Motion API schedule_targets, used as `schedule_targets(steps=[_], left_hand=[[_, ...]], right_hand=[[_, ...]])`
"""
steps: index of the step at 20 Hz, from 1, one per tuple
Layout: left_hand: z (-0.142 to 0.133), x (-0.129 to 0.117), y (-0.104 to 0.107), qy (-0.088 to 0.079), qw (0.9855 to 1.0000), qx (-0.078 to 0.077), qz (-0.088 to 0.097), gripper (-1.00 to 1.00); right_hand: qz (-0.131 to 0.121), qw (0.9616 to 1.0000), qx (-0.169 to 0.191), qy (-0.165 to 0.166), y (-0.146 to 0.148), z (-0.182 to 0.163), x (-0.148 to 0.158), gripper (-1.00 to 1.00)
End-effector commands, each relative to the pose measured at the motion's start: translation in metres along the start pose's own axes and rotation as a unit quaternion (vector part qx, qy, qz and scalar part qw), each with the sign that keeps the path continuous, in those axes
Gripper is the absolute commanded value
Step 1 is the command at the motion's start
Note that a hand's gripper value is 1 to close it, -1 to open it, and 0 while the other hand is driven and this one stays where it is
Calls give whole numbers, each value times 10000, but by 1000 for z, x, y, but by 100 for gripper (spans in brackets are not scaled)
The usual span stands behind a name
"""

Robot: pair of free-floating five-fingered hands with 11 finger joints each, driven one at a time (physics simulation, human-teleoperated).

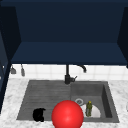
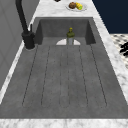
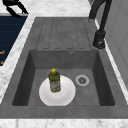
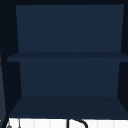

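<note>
Red ball (image 1: 67, 115) up front, at the sink's near edge, covering part of the plate (image 1: 96, 113). Left robot hand (image 1: 38, 114) hangs at the sink's (image 1: 45, 92) front-left edge, out in front of the counter; can't tell whether its fingers are spread or curled. Nothing visibly held. Green bottle (image 3: 54, 80) stands upright on the white plate in the right basin, drain (image 3: 82, 80) just beside. Black faucet (image 1: 68, 75) at the back rim. Food plate (image 2: 76, 6) on the tabletop beyond the basin. Dark blue cabinet (image 4: 67, 75) above, open shelves.
</note>
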Motion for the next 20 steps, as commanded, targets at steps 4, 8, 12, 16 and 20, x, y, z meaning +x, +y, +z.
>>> schedule_targets(steps=[4, 8, 12, 16, 20], left_hand=[[0, 0, 0, 0, 10000, 0, 0, 0], [0, 0, 0, 0, 10000, 0, 0, 0], [0, 0, 0, 0, 10000, 0, 0, 0], [0, 0, 0, 0, 10000, 0, 0, 0], [0, 0, 0, 0, 10000, 0, 0, 0]], right_hand=[[783, 9958, -228, 423, -5, -8, 2, -100], [963, 9927, -360, 626, -10, -14, 3, -100], [1186, 9875, -640, 818, -13, -16, 3, -100], [1469, 9821, -741, 918, -14, -15, 0, -100], [1667, 9788, -646, 997, -16, -15, 1, -100]])
